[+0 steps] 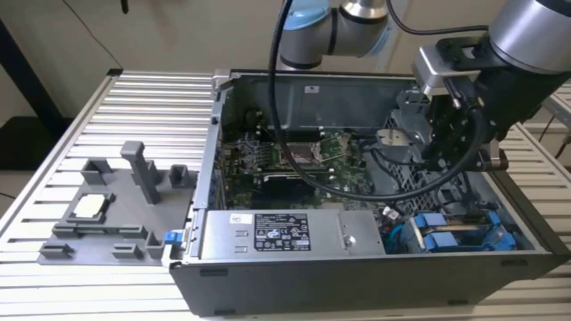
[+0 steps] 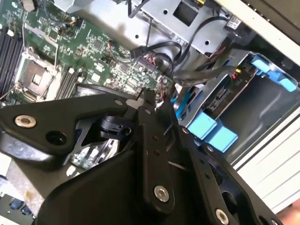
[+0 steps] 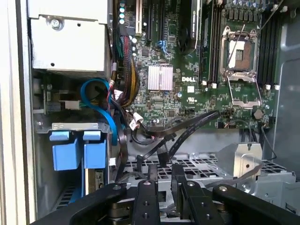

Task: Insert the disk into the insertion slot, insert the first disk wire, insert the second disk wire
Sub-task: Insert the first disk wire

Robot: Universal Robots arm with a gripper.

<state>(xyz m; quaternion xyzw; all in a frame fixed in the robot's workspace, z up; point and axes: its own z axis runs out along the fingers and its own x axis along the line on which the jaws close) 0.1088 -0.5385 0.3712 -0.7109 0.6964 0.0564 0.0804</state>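
Now we see the gripper point(image 3: 165, 168) over the perforated cage point(image 3: 211, 165), fingers nearly together, near black cables point(image 3: 187, 125); two blue carriers point(image 3: 75, 153) sit side by side.

Ribbed bare metal, dull silver, across the worktop point(image 1: 134, 93). Matt grey plastic for the fixture tray point(image 1: 93, 242). Plain sheet metal with a soft sheen around the power-supply box point(image 1: 357, 234), under a glossy black label point(image 1: 281, 235). Perforated matt grey sheet metal on the drive cage point(image 3: 206, 166). Smooth bright-blue plastic carrier tabs point(image 3: 75, 152). Black, faintly glossy finish over the end effector point(image 3: 164, 176).
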